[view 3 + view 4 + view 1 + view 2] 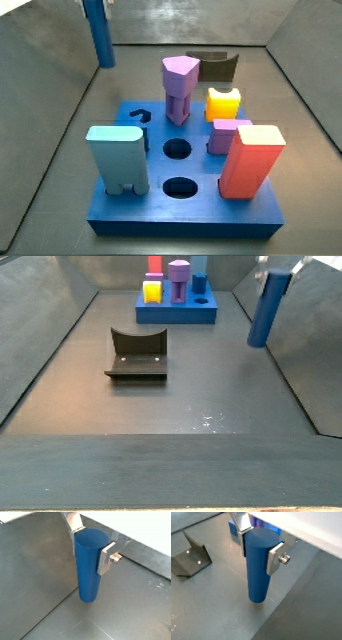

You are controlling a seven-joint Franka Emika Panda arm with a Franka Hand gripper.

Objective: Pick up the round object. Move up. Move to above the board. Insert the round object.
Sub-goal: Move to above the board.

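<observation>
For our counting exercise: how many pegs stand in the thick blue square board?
6: light-blue rectangular block front-left, dark-blue peg behind it, purple triangular peg rear, yellow peg, small violet peg, orange block right. One seems partly hidden. The gripper holds a blue cylinder off the board.

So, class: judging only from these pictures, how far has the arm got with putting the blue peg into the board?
Done: the gripper is shut on the blue peg, which hangs above the floor in a side view, so it has been picked up and raised. In hand: carrying it; it is off to one side of the board. Left: bringing it above the board and inserting it in a round hole.
</observation>
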